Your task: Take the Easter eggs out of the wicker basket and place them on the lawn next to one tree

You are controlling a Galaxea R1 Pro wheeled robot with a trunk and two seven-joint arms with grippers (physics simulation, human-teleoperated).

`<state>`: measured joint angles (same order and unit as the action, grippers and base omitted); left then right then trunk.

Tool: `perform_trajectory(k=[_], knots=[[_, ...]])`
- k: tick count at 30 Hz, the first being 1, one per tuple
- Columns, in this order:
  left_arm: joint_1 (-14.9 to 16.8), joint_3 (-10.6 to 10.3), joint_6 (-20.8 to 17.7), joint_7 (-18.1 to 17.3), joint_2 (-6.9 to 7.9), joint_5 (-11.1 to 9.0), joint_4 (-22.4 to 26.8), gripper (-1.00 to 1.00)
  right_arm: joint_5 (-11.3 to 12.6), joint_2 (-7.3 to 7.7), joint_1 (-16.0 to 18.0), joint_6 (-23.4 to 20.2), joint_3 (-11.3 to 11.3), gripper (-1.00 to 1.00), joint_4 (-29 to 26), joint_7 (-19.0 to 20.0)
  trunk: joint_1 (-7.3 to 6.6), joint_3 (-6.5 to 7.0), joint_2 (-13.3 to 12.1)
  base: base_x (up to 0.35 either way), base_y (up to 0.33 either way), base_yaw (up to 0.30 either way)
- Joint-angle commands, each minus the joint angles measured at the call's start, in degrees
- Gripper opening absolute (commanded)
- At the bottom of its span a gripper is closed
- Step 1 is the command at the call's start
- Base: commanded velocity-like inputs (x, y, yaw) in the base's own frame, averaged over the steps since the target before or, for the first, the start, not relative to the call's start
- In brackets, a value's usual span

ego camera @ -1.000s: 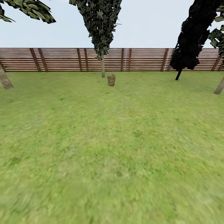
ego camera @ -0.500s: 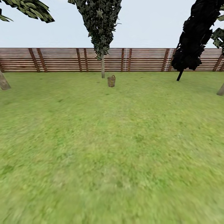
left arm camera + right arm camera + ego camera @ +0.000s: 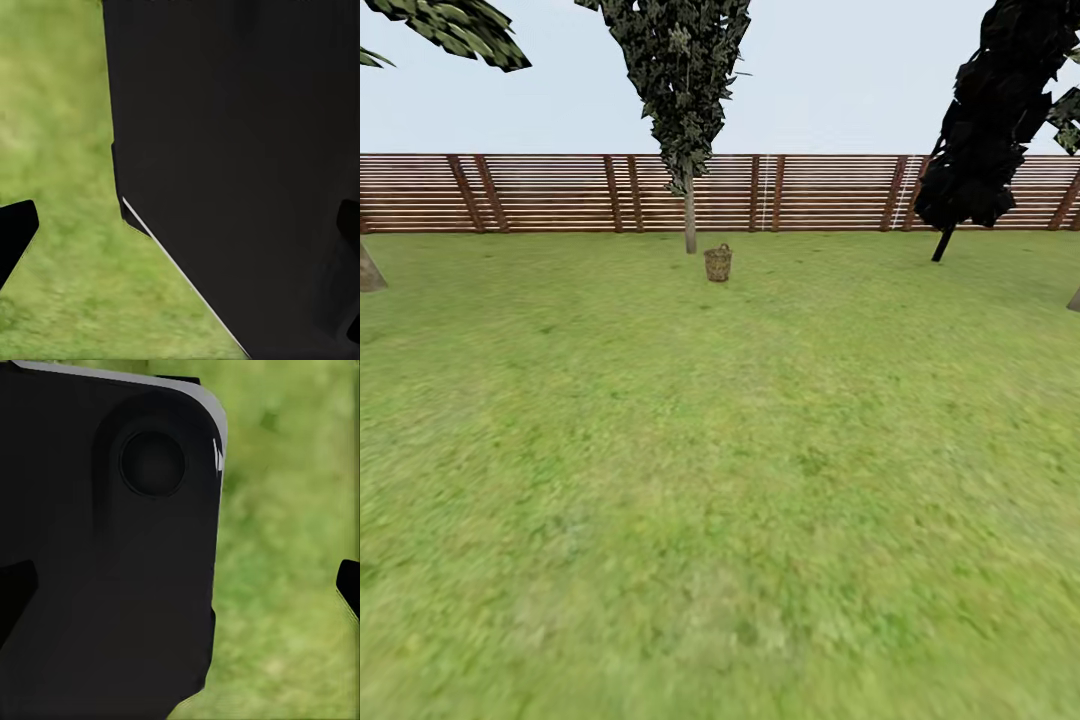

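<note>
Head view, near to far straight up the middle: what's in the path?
Broad green grass lawn → small tan woven wicker basket → slender pale grey trunk of the dark-leaved tree → brown horizontal-slat wooden fence.

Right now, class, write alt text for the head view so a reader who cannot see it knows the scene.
A small wicker basket stands far off on a broad green lawn, just right of a slender pale-trunked tree. Behind them runs a brown slatted fence, with a black tree at the right.

Wicker basket [image 3: 718, 264]: small, tan-brown, upright on the lawn [image 3: 720, 480], far off before the fence. Slender pale-trunked tree [image 3: 689, 212] stands just beside it. Basket contents too distant to tell. Grass broad, flat, green.
</note>
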<state>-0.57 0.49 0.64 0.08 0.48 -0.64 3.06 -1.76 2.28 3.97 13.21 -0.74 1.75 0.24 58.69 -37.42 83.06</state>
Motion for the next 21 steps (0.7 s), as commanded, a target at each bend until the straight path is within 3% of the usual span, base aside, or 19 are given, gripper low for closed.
perform_trajectory(k=[1, 21], knots=[[-0.03, 0.04, 0.06, 0.01, 0.02, -0.07, 0.1, 1.0, -0.18, 0.01, 0.08, 0.33, -0.06, 1.0, 0.19, 0.02, 0.03, -0.03, 0.02, 0.326, 0.0, 0.0], [-0.02, 0.04, 0.07, 0.01, 0.01, -0.07, 0.1, 1.0, -0.1, 0.01, 0.08, 0.25, -0.06, 1.0, 0.23, 0.02, 0.03, -0.03, 0.02, 0.326, 0.0, 0.0]])
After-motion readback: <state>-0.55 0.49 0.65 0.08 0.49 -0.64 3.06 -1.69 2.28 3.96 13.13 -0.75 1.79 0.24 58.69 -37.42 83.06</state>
